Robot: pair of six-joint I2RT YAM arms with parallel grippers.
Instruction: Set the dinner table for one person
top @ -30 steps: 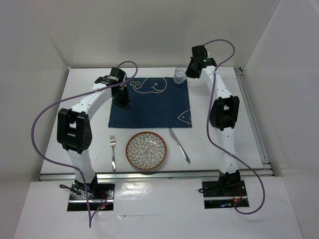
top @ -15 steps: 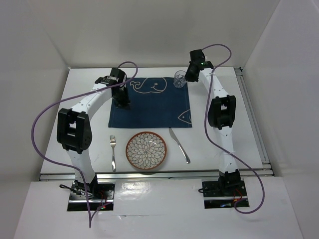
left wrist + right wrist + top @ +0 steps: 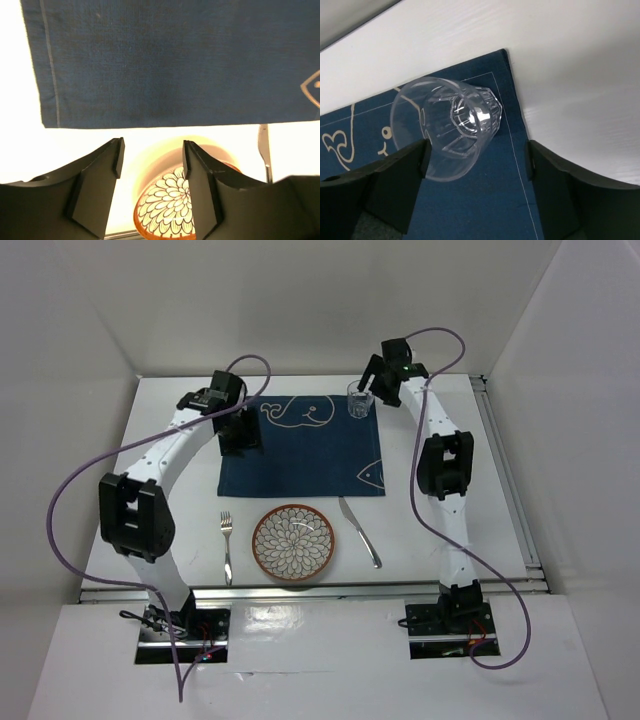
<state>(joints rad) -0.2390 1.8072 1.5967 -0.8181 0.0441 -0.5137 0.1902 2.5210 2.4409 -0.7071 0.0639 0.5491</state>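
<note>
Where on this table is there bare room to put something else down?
Bare: the mat's middle between the whale and fish drawings, and the dinner table from the knife to the right rail. Crowded: the near edge with fork, plate and knife, and the mat's far right corner, where the right gripper flanks the glass.

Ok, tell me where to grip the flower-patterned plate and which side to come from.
Take the plate by its raised rim, from above, one finger inside and one outside: it lies flat on the table, so nothing else offers a hold. The near edge is probably best, since the fork and knife flank it and the blue mat lies close behind.
</note>
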